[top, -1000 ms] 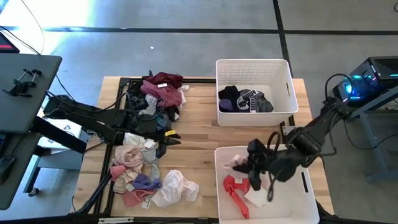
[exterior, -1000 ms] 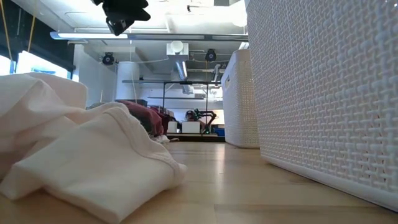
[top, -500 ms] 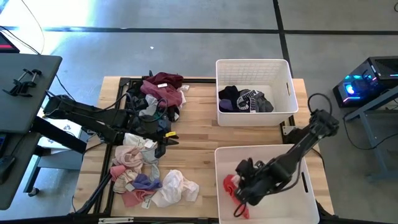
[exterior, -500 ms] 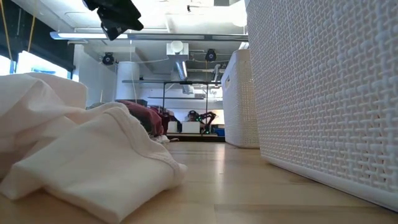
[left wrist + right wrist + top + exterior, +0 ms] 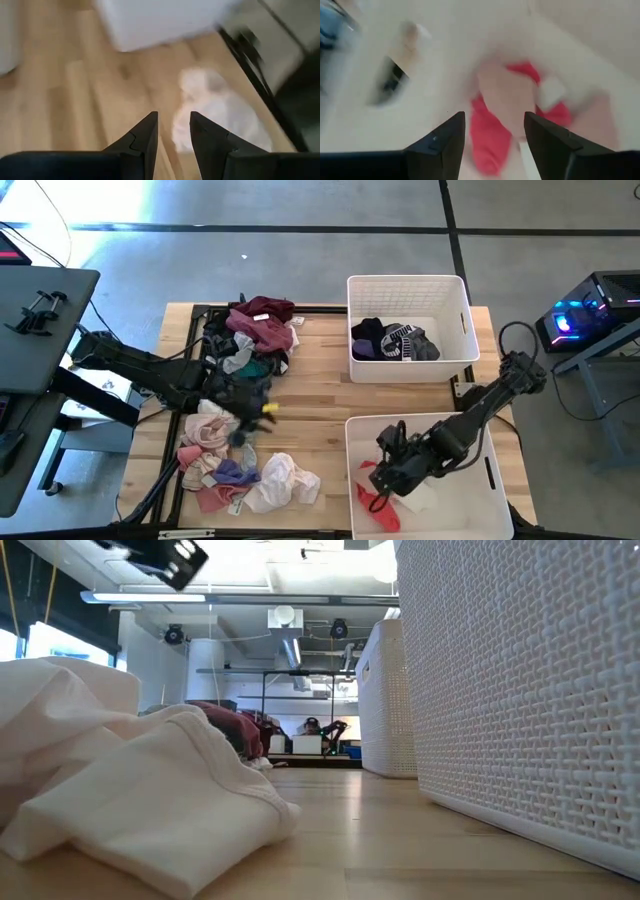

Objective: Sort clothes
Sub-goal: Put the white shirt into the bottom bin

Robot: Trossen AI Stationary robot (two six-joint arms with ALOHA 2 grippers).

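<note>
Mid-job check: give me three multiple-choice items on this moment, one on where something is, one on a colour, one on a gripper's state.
1. Where is the right gripper?
A. over the loose pile
B. inside the near bin
C. inside the far bin

2. What colour is the garment lying under the right gripper's fingers?
A. red
B. teal
C. black

3. How do the right gripper's jaws stand?
A. clamped on a garment
B. shut and empty
C. open, holding nothing

Answers:
1 B, the high view shows it down in the near bin.
2 A, the right wrist view shows red cloth below.
3 C, the fingers stand apart with a clear gap.
</note>
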